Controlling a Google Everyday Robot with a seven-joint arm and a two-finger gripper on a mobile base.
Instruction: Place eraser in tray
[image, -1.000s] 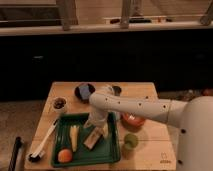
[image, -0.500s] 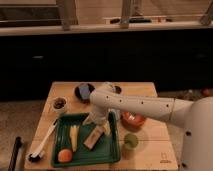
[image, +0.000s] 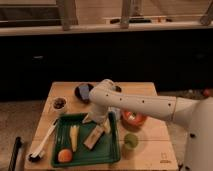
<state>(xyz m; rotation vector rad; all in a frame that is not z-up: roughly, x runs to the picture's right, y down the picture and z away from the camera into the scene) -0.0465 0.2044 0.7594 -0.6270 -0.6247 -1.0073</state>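
Dark cabinets are seen behind the wooden desk (image: 145, 90). Over the green rectangular tray (image: 112, 150) the claw (image: 98, 120) is poised; its grip cannot be told. Just beneath, the tan block eraser (image: 93, 137) is lying inside; withdrawal likely remains.

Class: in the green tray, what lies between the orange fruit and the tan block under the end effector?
The camera view shows a yellow banana there.

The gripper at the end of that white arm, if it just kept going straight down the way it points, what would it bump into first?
Probably the green plastic tray. The gripper points down over its upper middle, with the tan rectangular eraser just below it, so it might touch that first; depth is unclear.
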